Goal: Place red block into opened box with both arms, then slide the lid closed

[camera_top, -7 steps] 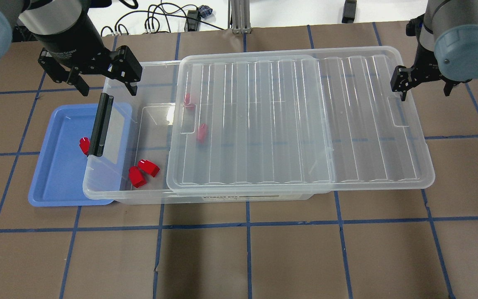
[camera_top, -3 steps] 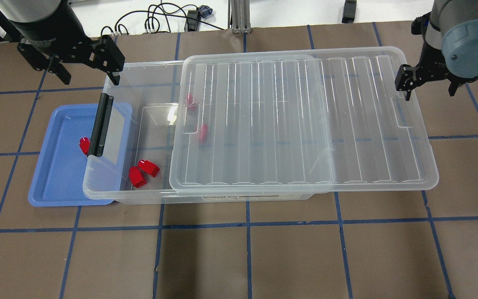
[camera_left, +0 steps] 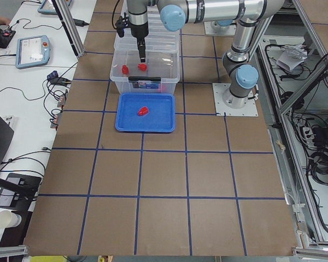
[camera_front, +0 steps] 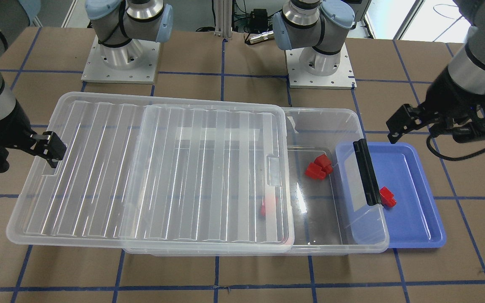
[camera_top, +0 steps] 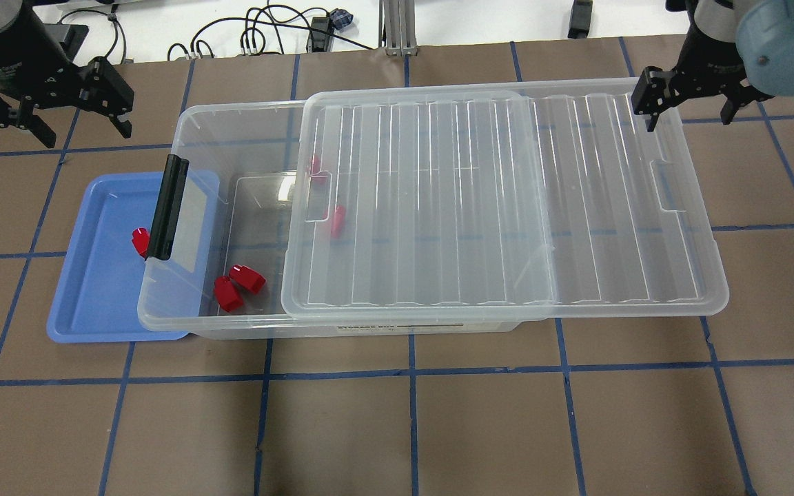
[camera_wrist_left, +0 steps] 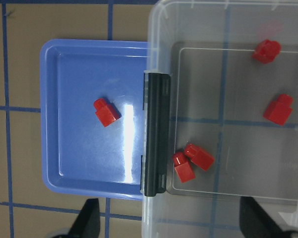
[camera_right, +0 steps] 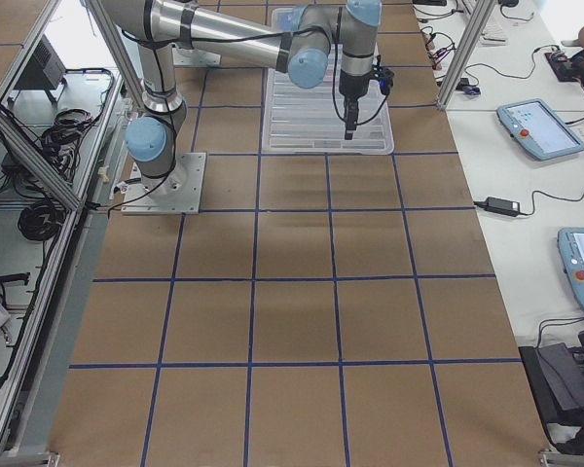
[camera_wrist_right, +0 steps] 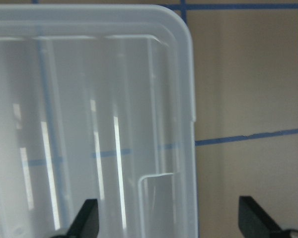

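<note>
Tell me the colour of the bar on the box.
The bar is black; left wrist view shows it best.

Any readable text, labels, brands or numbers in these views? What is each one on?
Nothing can be read in any view.
Label strip on the front wall of the box: printed, too blurred to read.
Sticker on the box's latch end: too small to read.
Teach pendant screen: too small to read.
</note>
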